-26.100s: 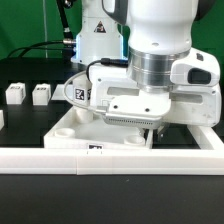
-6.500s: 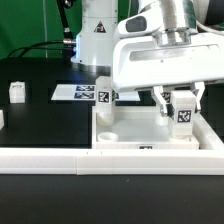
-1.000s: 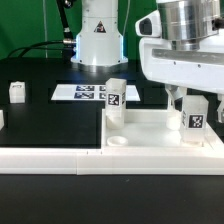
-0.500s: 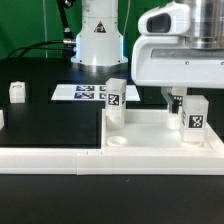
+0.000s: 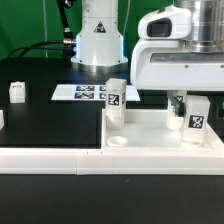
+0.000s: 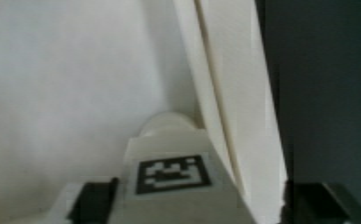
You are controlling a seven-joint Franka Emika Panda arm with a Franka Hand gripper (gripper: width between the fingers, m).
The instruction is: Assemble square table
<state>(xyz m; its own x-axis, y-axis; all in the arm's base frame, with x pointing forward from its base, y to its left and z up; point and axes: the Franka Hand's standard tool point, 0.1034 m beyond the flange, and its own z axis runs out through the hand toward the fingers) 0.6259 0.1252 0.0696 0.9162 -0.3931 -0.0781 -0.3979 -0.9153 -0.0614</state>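
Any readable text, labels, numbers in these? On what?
No words or numbers are readable anywhere.
Tags, pattern only, no characters: leg on exterior view's left of tabletop, leg on its right, marker board. Tabletop itself is bare.
Dark mark on robot base: too blurred to read.

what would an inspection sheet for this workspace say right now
surface: black table, white rail along its near side
job's things: top behind the rail; back leg upright at a far corner; second leg upright at the exterior view's right; loose leg on the table
clutter: marker board; nothing else seen
grippers: pincer open, a finger on each side of the second leg
cables: dark cable behind the table
surroundings: arm base, green backdrop
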